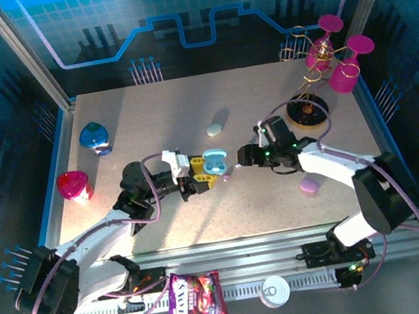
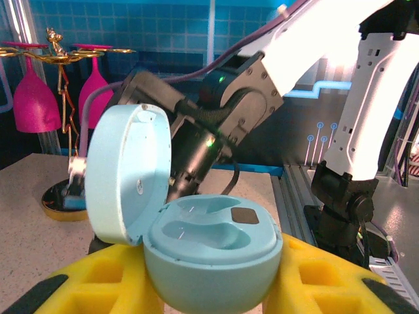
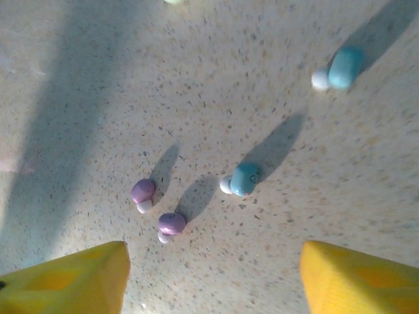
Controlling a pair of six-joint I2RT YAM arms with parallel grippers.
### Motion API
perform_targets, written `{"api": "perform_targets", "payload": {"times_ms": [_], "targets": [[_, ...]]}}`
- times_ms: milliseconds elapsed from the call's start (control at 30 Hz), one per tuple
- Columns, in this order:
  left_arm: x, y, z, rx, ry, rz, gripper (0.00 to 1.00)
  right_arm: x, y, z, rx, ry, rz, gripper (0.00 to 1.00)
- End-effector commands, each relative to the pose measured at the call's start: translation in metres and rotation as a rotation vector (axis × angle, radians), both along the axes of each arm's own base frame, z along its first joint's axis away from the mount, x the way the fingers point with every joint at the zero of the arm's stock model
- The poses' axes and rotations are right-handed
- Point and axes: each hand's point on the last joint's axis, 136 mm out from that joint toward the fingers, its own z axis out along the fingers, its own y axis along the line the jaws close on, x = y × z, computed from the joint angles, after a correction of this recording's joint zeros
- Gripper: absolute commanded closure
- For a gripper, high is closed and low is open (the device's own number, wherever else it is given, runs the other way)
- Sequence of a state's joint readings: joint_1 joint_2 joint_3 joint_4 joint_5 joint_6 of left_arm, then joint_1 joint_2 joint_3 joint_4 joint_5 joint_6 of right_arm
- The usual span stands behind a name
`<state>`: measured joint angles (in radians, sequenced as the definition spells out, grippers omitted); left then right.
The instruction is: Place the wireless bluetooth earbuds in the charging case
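My left gripper (image 1: 200, 173) is shut on the light blue charging case (image 1: 212, 163), held at mid-table. In the left wrist view the case (image 2: 213, 255) sits between the yellow fingers (image 2: 327, 281). Its lid (image 2: 127, 173) stands open and both wells are empty. My right gripper (image 1: 243, 157) is just right of the case, open and pointing down. In the right wrist view the gripper (image 3: 213, 281) hovers over the table with nothing between its fingers. Two purple earbuds (image 3: 143, 193) (image 3: 171, 224) and a blue earbud (image 3: 243, 178) lie just ahead of it. A second blue earbud (image 3: 342, 69) lies farther off.
A purple case (image 1: 308, 185) lies under the right arm and a pale green case (image 1: 214, 128) lies behind the grippers. A blue object (image 1: 95, 137) and a pink one (image 1: 75, 186) stand at the left. A gold rack with pink glasses (image 1: 329, 58) stands back right.
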<state>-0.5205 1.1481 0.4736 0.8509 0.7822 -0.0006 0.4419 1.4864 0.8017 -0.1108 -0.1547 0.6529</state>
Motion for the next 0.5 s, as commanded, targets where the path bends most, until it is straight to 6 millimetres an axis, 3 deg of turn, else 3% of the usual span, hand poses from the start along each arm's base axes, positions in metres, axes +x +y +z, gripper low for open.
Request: {"api": "perform_targets", "payload": {"times_ms": [0, 300, 467], "targets": [[-0.003, 0.002, 0.002, -0.008, -0.02, -0.006, 0.69, 0.016, 0.014, -0.004, 0.058, -0.02, -0.059, 0.44], [-0.003, 0.0, 0.001, -0.006, -0.012, -0.017, 0.69, 0.027, 0.016, -0.041, 0.061, 0.084, -0.151, 0.54], [-0.003, 0.0, 0.001, -0.008, -0.012, -0.018, 0.69, 0.031, 0.022, -0.051, 0.092, 0.117, -0.164, 0.58]]}}
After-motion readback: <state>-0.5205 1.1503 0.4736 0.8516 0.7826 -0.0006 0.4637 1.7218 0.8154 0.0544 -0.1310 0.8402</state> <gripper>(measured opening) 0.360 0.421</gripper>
